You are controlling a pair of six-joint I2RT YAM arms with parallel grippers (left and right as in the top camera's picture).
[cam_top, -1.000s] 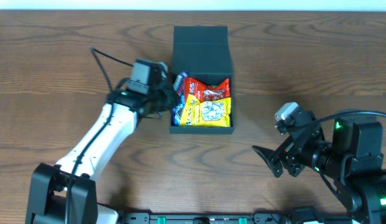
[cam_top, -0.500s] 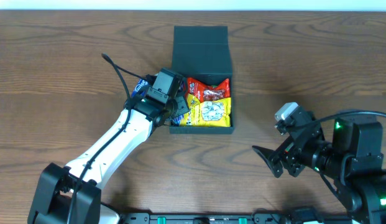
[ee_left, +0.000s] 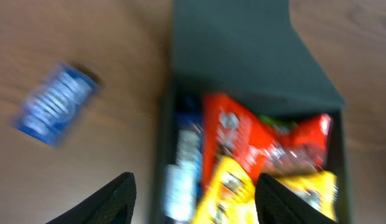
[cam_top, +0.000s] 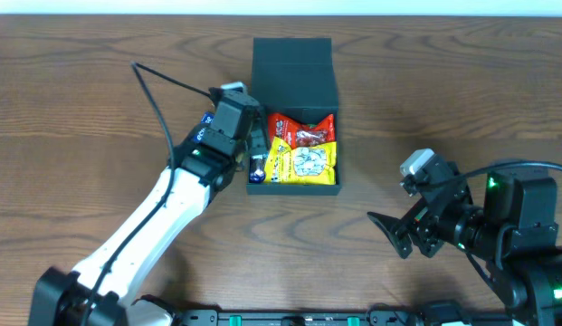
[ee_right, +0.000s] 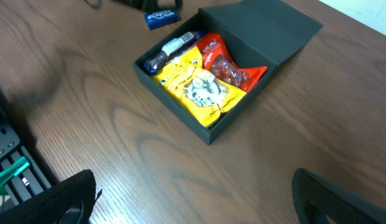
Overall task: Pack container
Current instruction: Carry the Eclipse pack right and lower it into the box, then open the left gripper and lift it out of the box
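Container (cam_top: 294,190): dark teal-green, matte, square cardboard-like box, standing mid-way across the brown wood-grain table (cam_top: 81,72), open.

Nearest the robot's edge: right pincer (ee_right: 193,196), fingers wide apart, nothing between them, parked well clear of the box on its right side.

Next out: left pincer (ee_left: 197,183), fingers apart and empty, hanging over the box's left wall. Directly under it, a slim blue-and-white packet (cam_top: 259,166) lies along that wall inside.

Box contents, front to back: crinkled yellow snack bag (cam_top: 303,163), then glossy red bag (cam_top: 303,131) leaning at the hinge side. Fill looks close to the rim.

Left of the box, on bare table: small blue rectangular packet (ee_left: 55,112), outside, just beside the back corner.

Farthest: hinged flap lid (cam_top: 294,72), folded back flat.

Risks, as judged:
- The pincer straddles the wall; dropping straight down could catch cardboard and shove or tip the box.
- The blue packet outside may go unpacked.
- The red bag's raised corner could jam the lid when it folds over.
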